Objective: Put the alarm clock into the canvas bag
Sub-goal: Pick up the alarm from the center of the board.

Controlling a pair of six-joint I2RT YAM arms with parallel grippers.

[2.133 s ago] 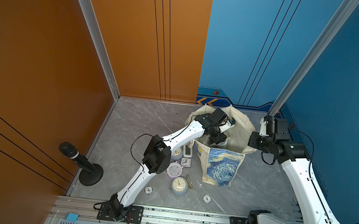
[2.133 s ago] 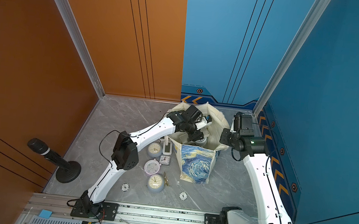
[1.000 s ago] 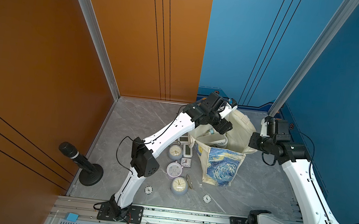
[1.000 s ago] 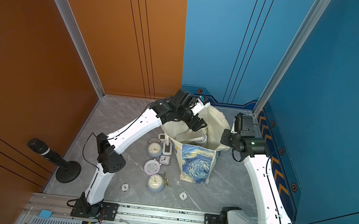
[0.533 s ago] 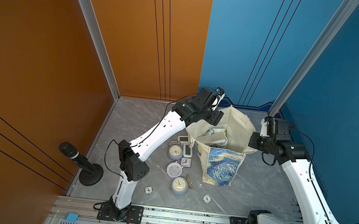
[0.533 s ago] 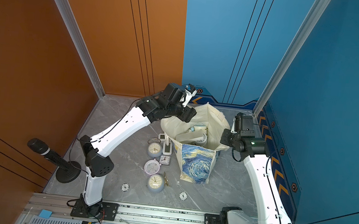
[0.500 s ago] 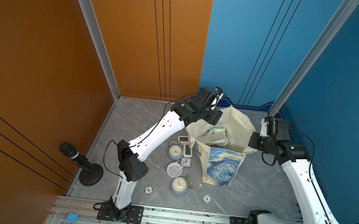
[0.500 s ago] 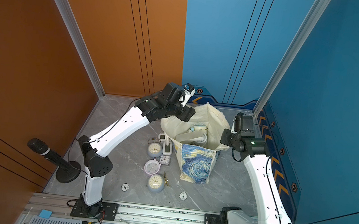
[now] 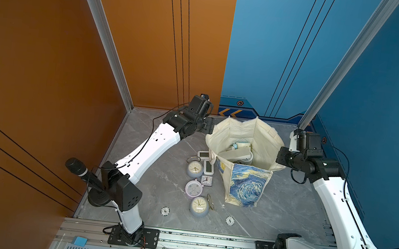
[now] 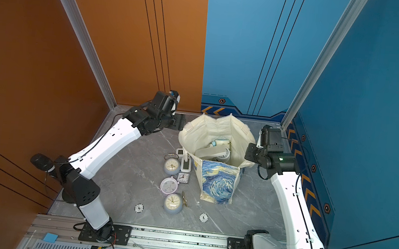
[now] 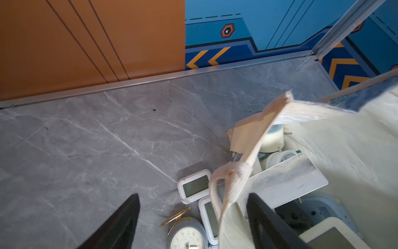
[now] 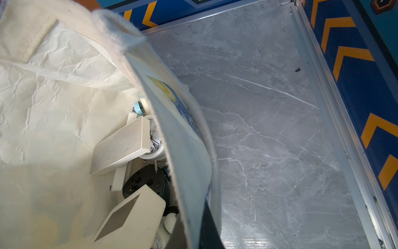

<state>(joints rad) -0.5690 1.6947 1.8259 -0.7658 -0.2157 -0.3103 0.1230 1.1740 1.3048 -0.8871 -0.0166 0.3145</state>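
Observation:
The canvas bag stands open mid-table, starry print outside, cream lining inside. Several alarm clocks lie inside it. More alarm clocks sit on the table left of it: a round grey-blue one, a lilac one, another grey-blue one, two white digital ones. My left gripper hangs open and empty above the table, by the bag's far-left rim. My right gripper is shut on the bag's right rim.
A black microphone on a stand stands at the left edge beside my left arm's elbow. Two poker chips lie near the front. The orange and blue walls close the back and sides; a metal rail runs along the front.
My left gripper has risen out of the bag and swung left and back, empty, to beside the far-left rim. The right arm has kept still, holding the rim.

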